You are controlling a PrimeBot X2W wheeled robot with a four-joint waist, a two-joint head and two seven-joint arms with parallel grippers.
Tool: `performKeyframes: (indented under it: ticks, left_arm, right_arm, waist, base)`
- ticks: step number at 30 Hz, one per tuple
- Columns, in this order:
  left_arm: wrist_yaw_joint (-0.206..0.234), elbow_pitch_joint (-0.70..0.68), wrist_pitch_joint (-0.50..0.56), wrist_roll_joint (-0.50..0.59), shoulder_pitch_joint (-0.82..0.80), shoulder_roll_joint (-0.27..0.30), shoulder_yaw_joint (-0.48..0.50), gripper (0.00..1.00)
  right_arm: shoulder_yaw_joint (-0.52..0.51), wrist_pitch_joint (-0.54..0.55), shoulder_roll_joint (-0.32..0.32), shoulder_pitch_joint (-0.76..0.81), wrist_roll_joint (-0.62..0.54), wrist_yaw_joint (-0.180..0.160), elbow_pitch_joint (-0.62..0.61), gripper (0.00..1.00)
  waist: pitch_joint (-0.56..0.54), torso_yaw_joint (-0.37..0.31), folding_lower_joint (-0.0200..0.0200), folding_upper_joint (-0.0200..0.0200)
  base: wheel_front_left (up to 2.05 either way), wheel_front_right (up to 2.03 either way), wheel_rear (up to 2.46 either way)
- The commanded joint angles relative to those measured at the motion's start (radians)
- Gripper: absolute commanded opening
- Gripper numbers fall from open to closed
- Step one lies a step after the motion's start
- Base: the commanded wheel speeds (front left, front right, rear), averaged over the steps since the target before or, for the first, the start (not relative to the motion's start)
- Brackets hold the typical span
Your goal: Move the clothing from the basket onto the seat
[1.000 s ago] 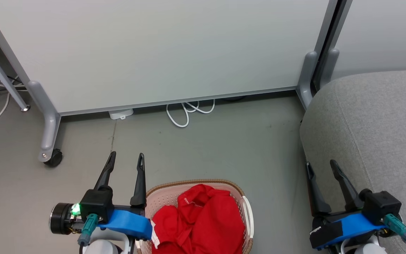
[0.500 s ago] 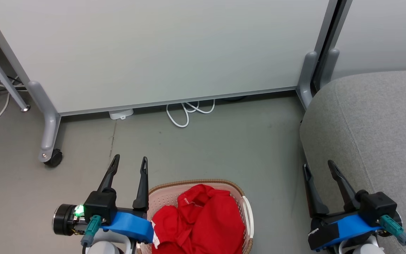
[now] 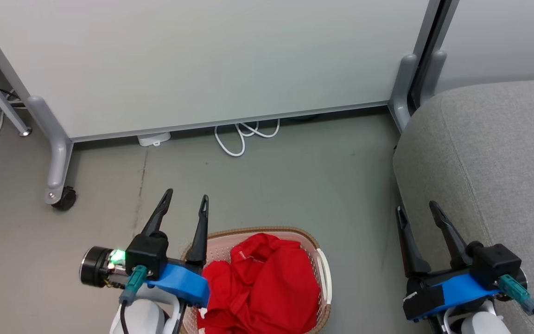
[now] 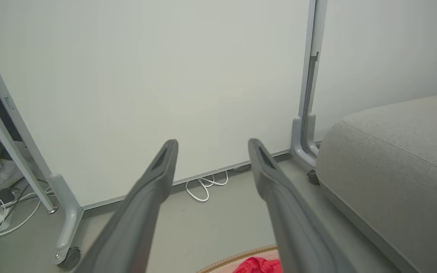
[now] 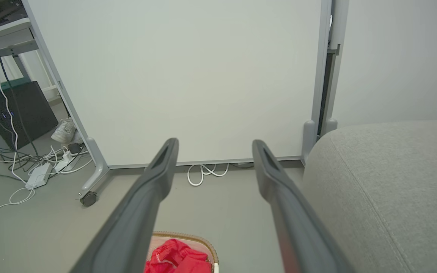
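Beyond the basket (image 3: 267, 229): coiled white cable (image 3: 235, 138), wheeled partition (image 3: 202, 65) | right: seat (image 3: 503, 153)

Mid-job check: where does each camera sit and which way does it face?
Head view: on the head, facing forward and down at basket, clothing, seat; left end effector and right end effector show, open.
Left wrist view: on the left wrist, facing the white partition; own fingers show.
Right wrist view: on the right wrist, facing that partition; own fingers show.
Shared: white cable, seat.
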Motion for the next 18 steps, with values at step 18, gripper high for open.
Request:
performKeyframes:
  ticks: [18]
  left_arm:
    - [-0.05,0.303,-0.003,0.08,-0.341,0.136,-0.217,1.0]
  right_arm:
    - [0.02,-0.003,-0.005,-0.152,0.017,0.0,-0.042,1.0]
  waist:
    - [0.303,-0.122,0.0,-0.0001]
  base:
    - [0.0,0.0,0.0]
